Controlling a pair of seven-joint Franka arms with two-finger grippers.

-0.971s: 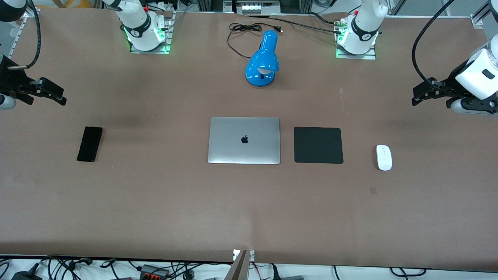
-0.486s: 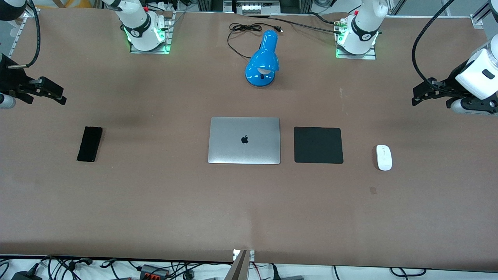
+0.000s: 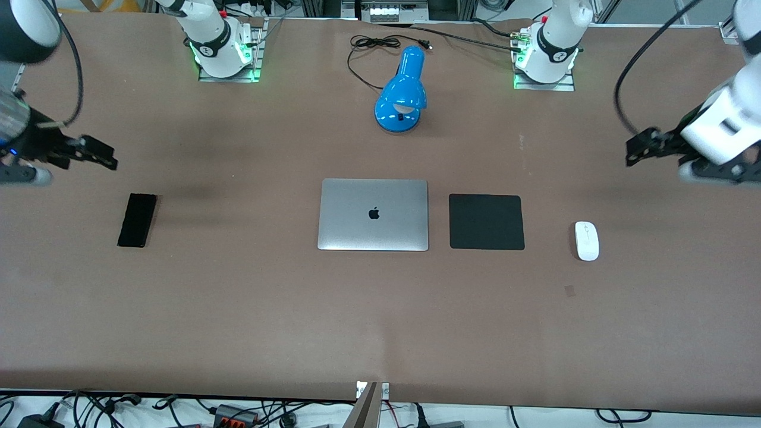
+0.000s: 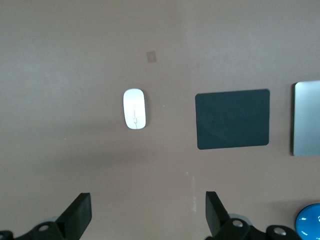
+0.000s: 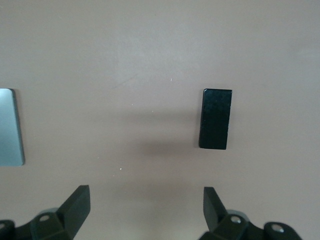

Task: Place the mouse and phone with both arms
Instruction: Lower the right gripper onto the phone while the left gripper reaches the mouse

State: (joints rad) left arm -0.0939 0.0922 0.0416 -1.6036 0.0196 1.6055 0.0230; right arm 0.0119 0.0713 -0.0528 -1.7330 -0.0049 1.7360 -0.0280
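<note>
The white oval mouse (image 3: 587, 241) (image 4: 134, 109) lies on the brown table toward the left arm's end, beside the black mouse pad (image 3: 486, 222). The slim black phone (image 3: 137, 219) (image 5: 216, 118) lies flat toward the right arm's end. My left gripper (image 3: 639, 148) (image 4: 148, 215) hangs open and empty over bare table at its own end, apart from the mouse. My right gripper (image 3: 101, 156) (image 5: 146, 207) hangs open and empty over bare table close to the phone, not touching it.
A closed silver laptop (image 3: 373, 214) lies mid-table, between the phone and the mouse pad (image 4: 232, 119). A blue desk lamp (image 3: 402, 89) with its black cord stands near the arms' bases. The brown table (image 3: 380, 321) runs wide toward the front camera.
Both arms have come down a little. The right gripper has shifted down toward the table. The left gripper has moved slightly down. Mouse and phone have not moved.
</note>
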